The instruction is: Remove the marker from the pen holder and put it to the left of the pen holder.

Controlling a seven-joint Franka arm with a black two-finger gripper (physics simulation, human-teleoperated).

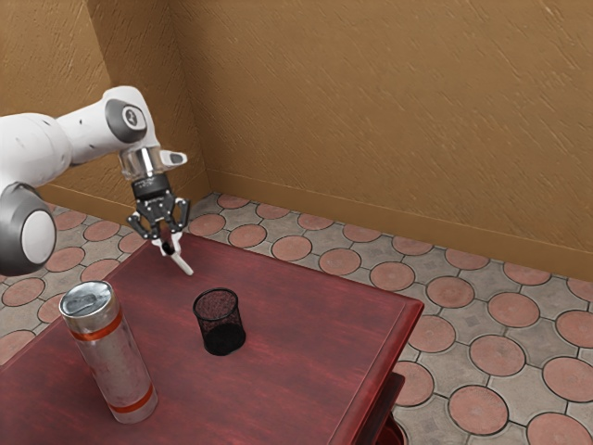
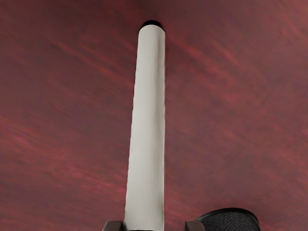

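Observation:
The gripper [image 1: 169,245] is low by the table's back-left part in the exterior view, beyond the pen holder. The white marker [image 1: 182,262] extends from between its fingers toward the exterior view's right. Whether it touches the table is unclear. In the wrist view the gripper [image 2: 154,226] stands open around the white marker [image 2: 148,120], which is close to one finger with a gap to the other. The marker's far end is black. The black mesh pen holder [image 1: 220,323] stands upright, apart from the marker; the pen holder's rim [image 2: 231,211] is near one finger.
A silver bottle with orange bands [image 1: 115,357] stands on the red table [image 1: 296,297], toward the exterior view's left from the pen holder. The table's edge lies just behind the gripper, with the tiled floor and a tan wall beyond.

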